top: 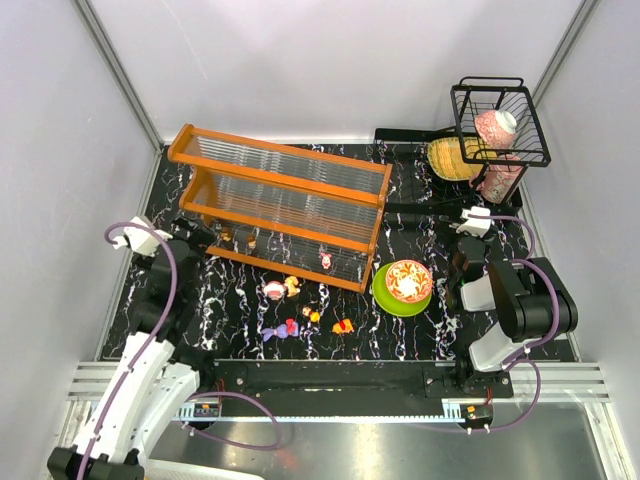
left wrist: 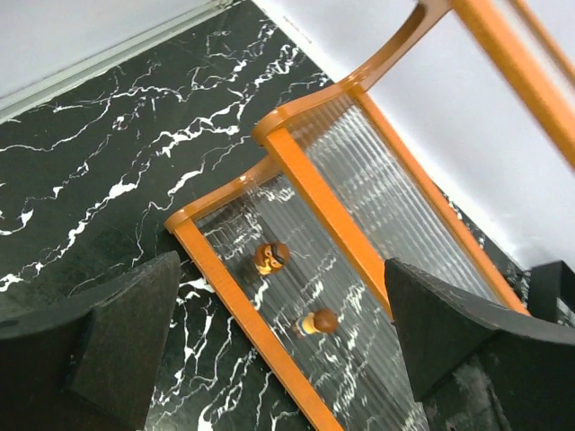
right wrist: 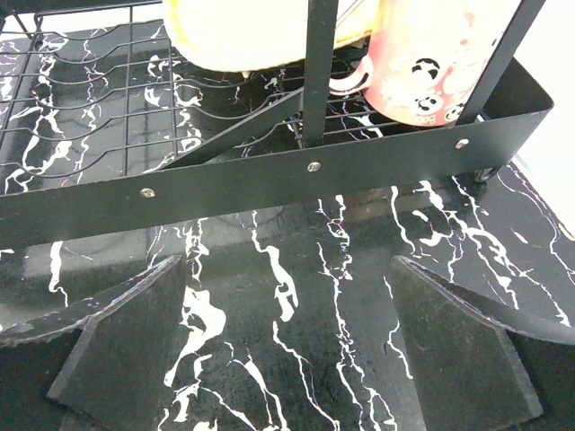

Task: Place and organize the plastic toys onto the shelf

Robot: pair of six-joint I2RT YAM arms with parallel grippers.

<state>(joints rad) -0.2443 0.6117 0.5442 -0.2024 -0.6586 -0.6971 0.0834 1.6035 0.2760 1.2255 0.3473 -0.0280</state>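
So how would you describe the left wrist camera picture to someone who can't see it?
Two small brown-orange toy figurines lie on the lower clear ribbed panel of an orange-framed shelf, seen close up. The left pincer is wide open and empty, its black fingers at either side of the picture, over a black marble-patterned table.

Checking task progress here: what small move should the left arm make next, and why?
Probably swing the left gripper, open and empty at the left end of the shelf, toward the pink-and-white toy. It looks like the nearest of several toys lying loose on the table.
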